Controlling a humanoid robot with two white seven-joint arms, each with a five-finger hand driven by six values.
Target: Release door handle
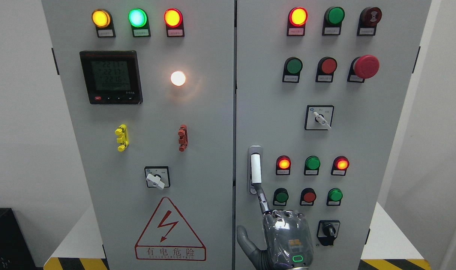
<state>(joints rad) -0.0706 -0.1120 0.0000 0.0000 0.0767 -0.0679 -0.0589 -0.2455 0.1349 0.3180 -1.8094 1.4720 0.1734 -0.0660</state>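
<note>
Grey cabinet doors (pixel 198 123) fill my view, lamps lit above. A hand (pixel 284 240) rises from the bottom edge right of the middle, which arm I can't tell, one finger (pixel 263 198) reaching up to touch the foot of the door handle (pixel 255 168) on the right door's left edge. It doesn't grip. I judge the release is under way; next, draw straight back. Push buttons (pixel 281 196) sit just beside.

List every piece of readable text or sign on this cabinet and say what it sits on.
"有电危险": under the lightning bolt in the red warning triangle on the left door.
Meter display: digits roughly "22", rest blurred.
Tags under lamps, buttons and selector switches: too small to read.
</note>
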